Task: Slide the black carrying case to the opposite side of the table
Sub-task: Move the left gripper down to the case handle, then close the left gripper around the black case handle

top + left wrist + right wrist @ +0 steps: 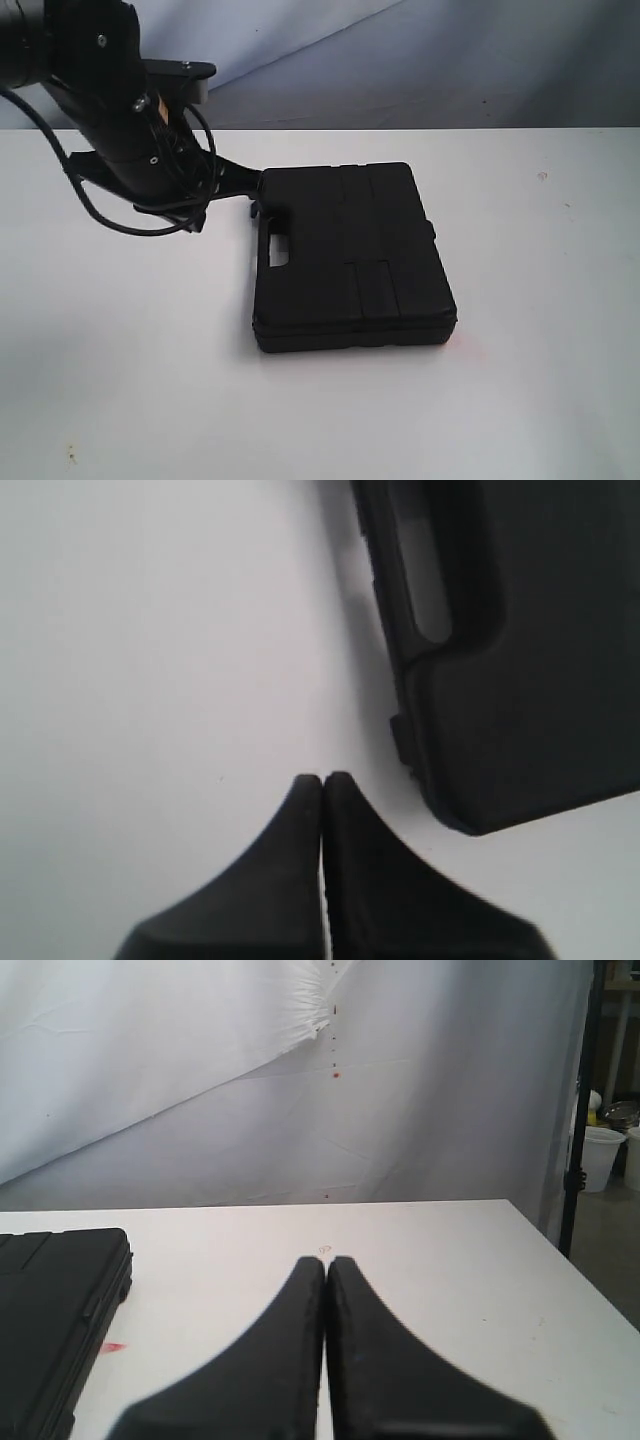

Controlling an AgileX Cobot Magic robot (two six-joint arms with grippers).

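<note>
Both my left gripper [322, 780] and right gripper [326, 1260] have their fingers pressed together, holding nothing. The black carrying case [500, 680] sits just beside the left tips, so I'd guess most of the slide's yet to go.

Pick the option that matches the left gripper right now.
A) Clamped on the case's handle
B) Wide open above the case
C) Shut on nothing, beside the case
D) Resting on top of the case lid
C: in the left wrist view the left gripper has its fingers pressed together with nothing between them, and a strip of white table shows between it and the black carrying case.
</note>
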